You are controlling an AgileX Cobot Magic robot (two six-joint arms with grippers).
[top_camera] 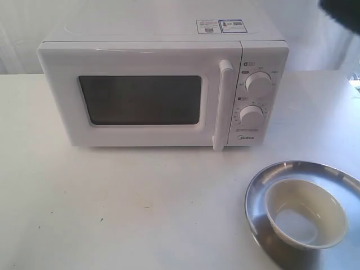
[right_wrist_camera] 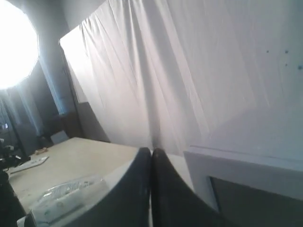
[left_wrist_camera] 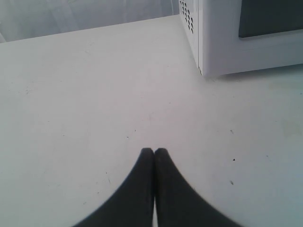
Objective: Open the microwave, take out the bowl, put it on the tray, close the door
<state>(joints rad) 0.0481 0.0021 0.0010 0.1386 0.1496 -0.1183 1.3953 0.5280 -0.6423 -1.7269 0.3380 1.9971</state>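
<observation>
Exterior view — door [top_camera: 140,107] closed, bowl [top_camera: 306,214] in tray [top_camera: 256,194], left and right jaws both together.

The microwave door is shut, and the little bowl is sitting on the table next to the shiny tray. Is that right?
Not quite. The door is shut, but the bowl is not on the table next to the tray. It sits on the tray itself, inside the raised rim. The exterior view shows this.
</observation>
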